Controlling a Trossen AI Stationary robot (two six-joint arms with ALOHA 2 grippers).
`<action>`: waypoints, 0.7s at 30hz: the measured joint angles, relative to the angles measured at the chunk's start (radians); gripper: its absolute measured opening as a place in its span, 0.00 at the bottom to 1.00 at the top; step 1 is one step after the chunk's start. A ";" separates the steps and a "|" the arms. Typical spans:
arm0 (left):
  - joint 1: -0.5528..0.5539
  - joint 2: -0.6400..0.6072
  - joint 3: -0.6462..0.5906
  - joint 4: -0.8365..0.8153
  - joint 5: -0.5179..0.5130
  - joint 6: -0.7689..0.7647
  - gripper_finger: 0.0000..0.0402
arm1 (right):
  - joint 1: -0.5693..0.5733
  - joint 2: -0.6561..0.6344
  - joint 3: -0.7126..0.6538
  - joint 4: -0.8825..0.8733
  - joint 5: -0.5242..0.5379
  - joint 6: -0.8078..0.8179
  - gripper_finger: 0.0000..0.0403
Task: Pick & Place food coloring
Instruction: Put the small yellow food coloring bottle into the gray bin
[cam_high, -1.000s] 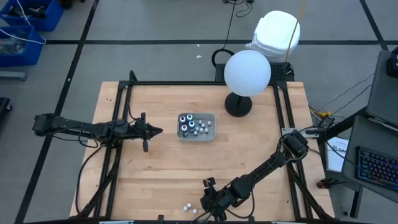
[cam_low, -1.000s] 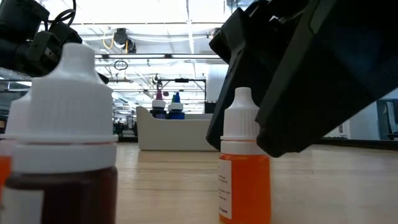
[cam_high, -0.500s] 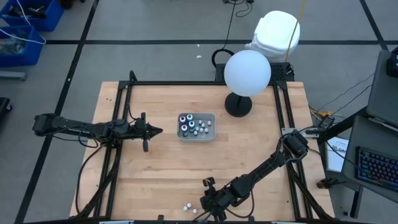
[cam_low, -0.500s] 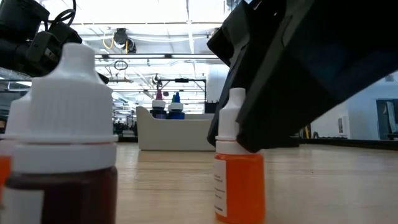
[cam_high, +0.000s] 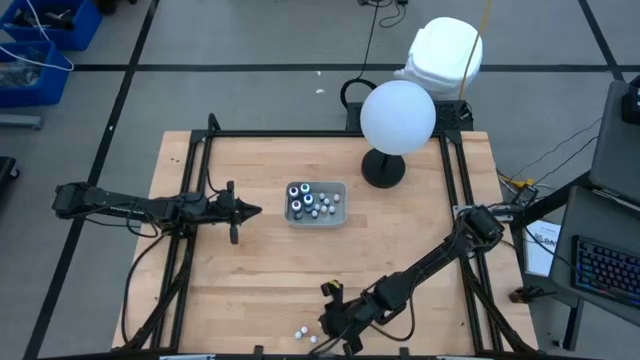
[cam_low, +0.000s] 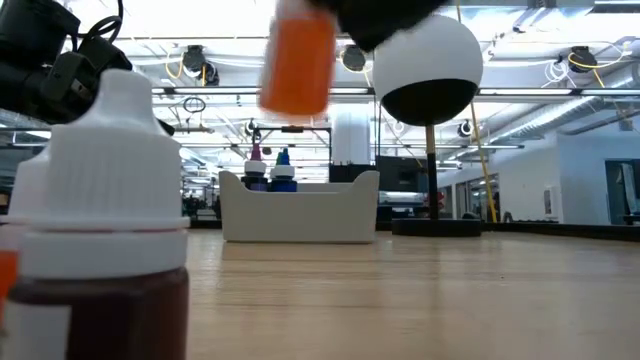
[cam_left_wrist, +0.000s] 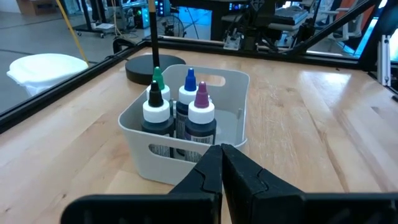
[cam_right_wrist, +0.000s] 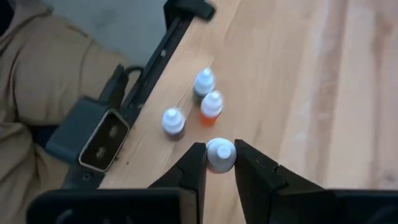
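Observation:
My right gripper is near the table's near edge, shut on a food coloring bottle with orange liquid that hangs well above the wood. Three more white-capped bottles stand on the table just beyond it; one with dark liquid fills the low view's left. Farther back, the grey tray holds several bottles standing upright. My left gripper waits shut, just left of the tray. My right gripper pinches the bottle's white cap between its two fingers. The fingers slant down from the table's right side. The orange body hangs below them, lifted clear of the table and slightly tilted.
A large white globe on a black stand rises at the far right of the table. A camera block sits on the black rail at the near edge, close to the loose bottles. Bare wood lies between them and the tray.
My right gripper has taken hold of the orange bottle, which stood on the table, and risen with it. The bottle is now lifted clear, high in the low view. The other bottles have stayed in place.

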 joint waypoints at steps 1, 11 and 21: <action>0.000 0.000 0.000 0.001 0.000 0.000 0.03 | -0.004 -0.011 0.000 0.000 0.000 0.000 0.14; 0.000 0.000 0.000 -0.001 0.000 -0.001 0.03 | -0.053 -0.083 0.000 -0.034 0.049 -0.123 0.14; 0.001 0.000 0.000 -0.009 0.001 0.020 0.03 | -0.131 -0.246 -0.192 0.115 -0.027 -0.149 0.14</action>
